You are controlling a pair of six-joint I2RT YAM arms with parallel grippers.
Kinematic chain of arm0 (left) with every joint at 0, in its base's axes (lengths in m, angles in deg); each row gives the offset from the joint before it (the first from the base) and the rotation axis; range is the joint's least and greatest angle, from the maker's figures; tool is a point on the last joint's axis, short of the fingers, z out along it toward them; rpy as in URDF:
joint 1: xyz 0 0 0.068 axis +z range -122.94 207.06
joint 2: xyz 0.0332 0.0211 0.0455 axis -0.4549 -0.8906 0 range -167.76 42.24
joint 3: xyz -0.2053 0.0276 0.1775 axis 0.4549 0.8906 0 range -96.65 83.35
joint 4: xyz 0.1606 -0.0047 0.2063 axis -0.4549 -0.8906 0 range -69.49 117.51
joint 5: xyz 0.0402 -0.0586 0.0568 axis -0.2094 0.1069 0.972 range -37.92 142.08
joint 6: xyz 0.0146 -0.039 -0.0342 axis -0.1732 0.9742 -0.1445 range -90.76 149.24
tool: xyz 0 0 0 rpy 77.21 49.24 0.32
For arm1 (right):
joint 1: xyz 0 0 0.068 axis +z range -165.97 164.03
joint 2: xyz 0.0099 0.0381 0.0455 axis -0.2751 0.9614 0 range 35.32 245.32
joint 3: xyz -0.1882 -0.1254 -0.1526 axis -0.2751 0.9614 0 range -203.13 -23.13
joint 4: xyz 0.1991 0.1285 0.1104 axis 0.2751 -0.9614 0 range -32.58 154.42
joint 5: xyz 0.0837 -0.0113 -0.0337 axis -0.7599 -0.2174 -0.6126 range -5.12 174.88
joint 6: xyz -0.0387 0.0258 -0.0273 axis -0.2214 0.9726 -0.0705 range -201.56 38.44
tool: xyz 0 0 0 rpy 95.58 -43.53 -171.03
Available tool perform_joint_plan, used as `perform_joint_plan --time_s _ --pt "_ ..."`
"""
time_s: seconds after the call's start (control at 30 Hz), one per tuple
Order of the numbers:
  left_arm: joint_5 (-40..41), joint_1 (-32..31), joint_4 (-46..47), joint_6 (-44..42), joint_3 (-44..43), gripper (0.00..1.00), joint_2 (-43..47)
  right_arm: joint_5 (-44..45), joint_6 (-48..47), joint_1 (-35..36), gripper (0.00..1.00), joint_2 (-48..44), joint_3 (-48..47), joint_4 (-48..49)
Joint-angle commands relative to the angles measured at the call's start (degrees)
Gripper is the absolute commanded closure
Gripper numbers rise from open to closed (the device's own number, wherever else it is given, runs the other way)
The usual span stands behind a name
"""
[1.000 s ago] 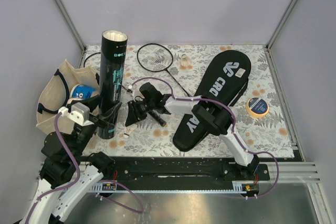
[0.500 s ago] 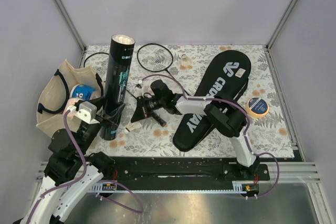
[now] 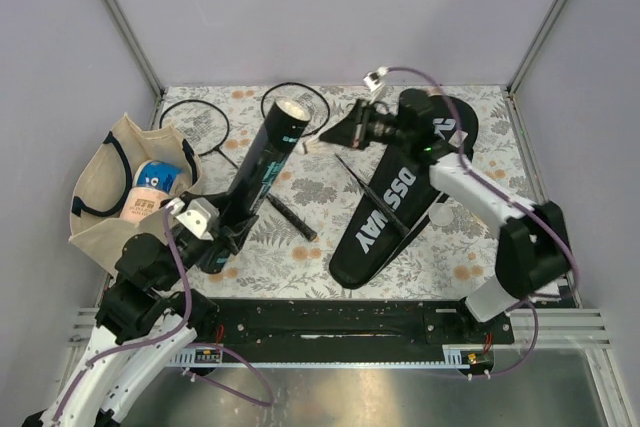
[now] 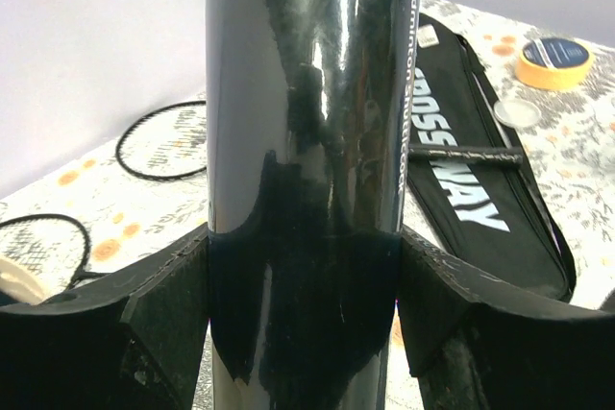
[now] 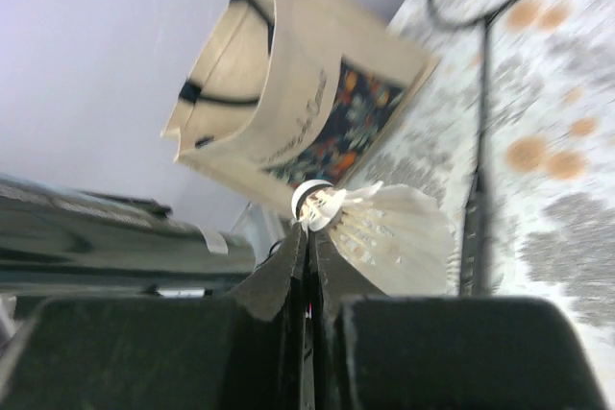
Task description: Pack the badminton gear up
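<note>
The left gripper (image 4: 303,306) is clamped around the lower end of the long black tube (image 3: 255,169); the tube is held tilted, with its open mouth raised toward the far side of the floral mat (image 3: 300,259).

The right gripper (image 5: 309,237) is closed tight; 1 white feather shuttlecock (image 5: 389,233) is pinched by its feathers between the fingertips. In the top view the right gripper is seen just to the right of the tube's mouth, apart from it; the shuttlecock is outside the tube.

The black cover (image 3: 392,209), lettered "CROSSWAY", is laid flat on the right half of the mat.

1 racquet (image 3: 195,127) is laid at the far left, and its shaft is crossed by the tube; the second racquet (image 3: 320,102) is partly hidden behind the tube's mouth, and its handle is rested across the cover.

A beige tote bag (image 3: 100,197) is slumped at the left edge; a tape roll (image 4: 553,60) with a blue centre is seen beyond the cover, and a small white disc (image 3: 440,215) just beside the cover.
</note>
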Motion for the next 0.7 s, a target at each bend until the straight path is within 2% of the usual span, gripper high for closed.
perform_joint_plan --time_s 0.0,0.2,0.4,0.67 --pt "-6.69 0.08 2.71 -2.75 0.76 0.75 -1.42 7.64 -13.05 -5.99 1.0 -10.68 -6.2 -21.66" --pt "-8.81 0.08 2.19 -5.65 3.04 0.75 -4.23 8.35 -19.56 -11.19 0.99 -19.3 -10.52 -31.36" --pt "-13.98 0.08 2.8 -8.81 4.45 0.76 -6.42 4.85 -25.54 -11.37 0.97 -24.05 -15.97 -39.71" --pt "-17.6 0.08 2.62 -10.75 3.4 0.76 -8.8 -0.6 -27.83 -11.37 0.98 -28.8 -16.41 -44.73"
